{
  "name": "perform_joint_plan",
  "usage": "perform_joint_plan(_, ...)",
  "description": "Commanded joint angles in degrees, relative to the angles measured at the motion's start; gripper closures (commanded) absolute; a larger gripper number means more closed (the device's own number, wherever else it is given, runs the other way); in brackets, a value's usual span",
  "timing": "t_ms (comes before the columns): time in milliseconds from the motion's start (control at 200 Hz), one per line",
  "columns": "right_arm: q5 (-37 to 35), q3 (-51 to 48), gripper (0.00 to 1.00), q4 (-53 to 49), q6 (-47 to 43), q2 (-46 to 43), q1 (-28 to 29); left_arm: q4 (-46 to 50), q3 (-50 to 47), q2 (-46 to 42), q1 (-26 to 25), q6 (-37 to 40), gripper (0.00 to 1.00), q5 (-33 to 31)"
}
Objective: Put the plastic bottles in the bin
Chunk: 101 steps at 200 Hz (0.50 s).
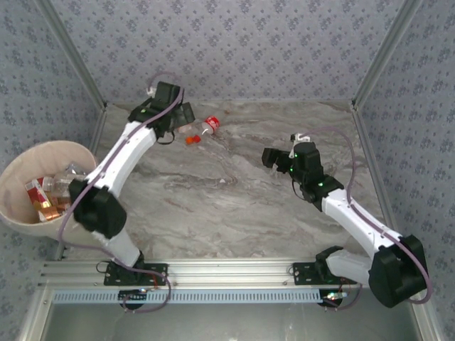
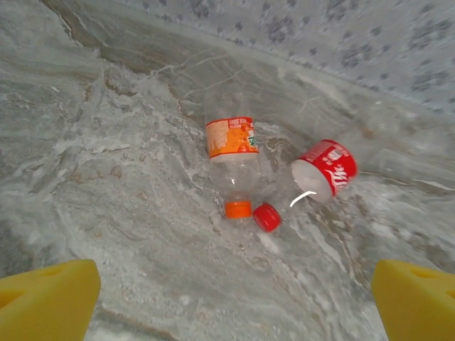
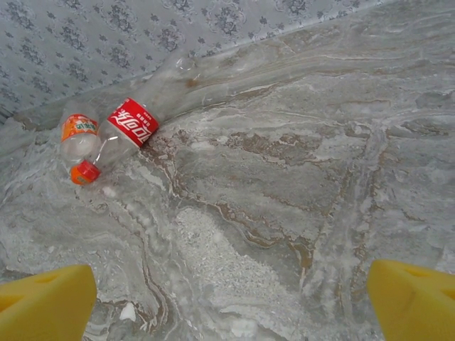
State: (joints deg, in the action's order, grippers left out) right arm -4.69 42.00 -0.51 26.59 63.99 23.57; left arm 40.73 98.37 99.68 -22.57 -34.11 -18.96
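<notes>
Two bottles to go. The left gripper [image 1: 183, 115] hovers over the far-left part of the marbled table [image 1: 234, 206], its yellow pads spread wide and holding nothing, with the two loose bottles lying just beyond it. In its wrist view we see the orange-label bottle [image 2: 231, 149] on its side, its orange cap toward the camera. The red-label bottle [image 2: 321, 172] lies at an angle beside it, their caps just beside each other, near the back wall [image 1: 234, 42].

The right gripper [image 1: 274, 158] hangs over the middle-right of the table, jaws likewise wide apart and empty, well apart from both bottles. The bin [image 1: 18, 167] stands off the table's left edge, with a heap of binned bottles [image 1: 50, 195] inside.

We judge the step in hand to be the left arm's approach to the orange-label bottle, the nearer of the pair. The next move calls for lowering the open fingers astride its body, across its width, and closing without snagging the red-label neighbour — then a lift and a swing left over the bin's rim. Thin clear plastic may well buckle or slip under the squeeze.
</notes>
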Motion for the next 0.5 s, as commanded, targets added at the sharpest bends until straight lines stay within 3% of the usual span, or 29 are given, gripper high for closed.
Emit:
perform_joint_plan(0,-1.5,-1.2,0.0,-3.7,-0.6,-3.3,-0.5,-0.4,5.9,6.9,1.5,-0.4,0.02,-0.7)
perform_joint_plan(210,-3.7,-2.7,0.0,-6.2,-1.3,-7.4,-1.0,-1.5,15.2,20.5,4.9,-1.6,0.02,4.6)
perform_joint_plan(500,-4.9,-3.0,0.0,-7.1,-2.2,-8.4,-1.8,4.5,31.7,36.8,6.1,-1.8,0.03,4.4)
